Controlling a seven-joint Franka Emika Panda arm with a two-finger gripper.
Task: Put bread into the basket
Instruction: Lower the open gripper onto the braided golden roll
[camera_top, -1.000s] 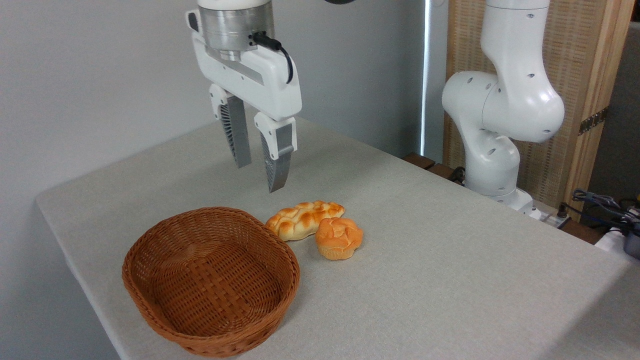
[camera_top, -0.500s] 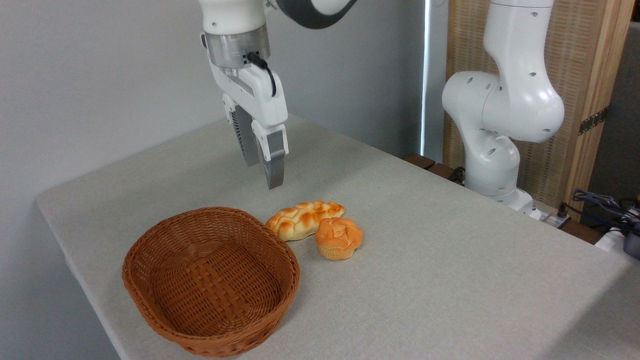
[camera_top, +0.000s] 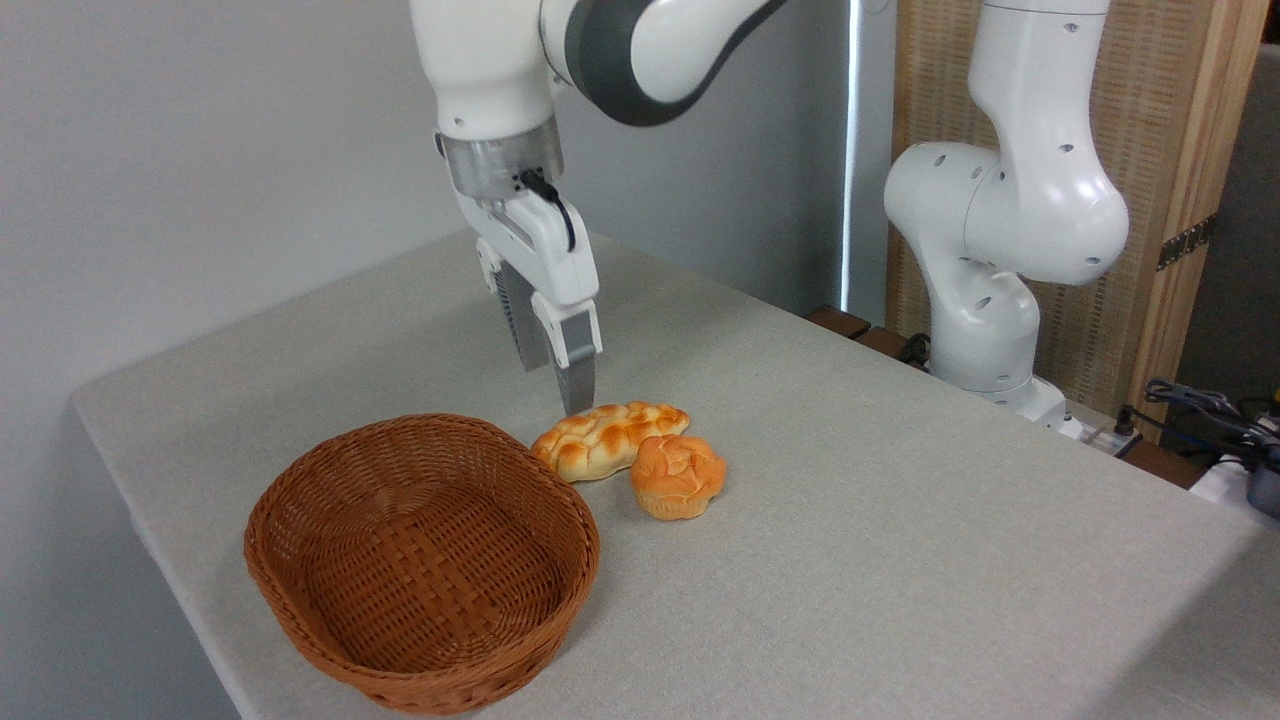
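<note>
gripper (camera_top: 553, 385) lower, nearer bread (camera_top: 607, 438) than before

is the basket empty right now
Yes, the basket shows only bare weave inside, and the bread lies on the table beside it.

The arm (camera_top: 600, 40) runs out past the top edge; the gripper (camera_top: 555, 385) has its far finger mostly in view beside the near one, so the gap can be judged; the basket (camera_top: 420, 560) hides its own near inner wall.
</note>
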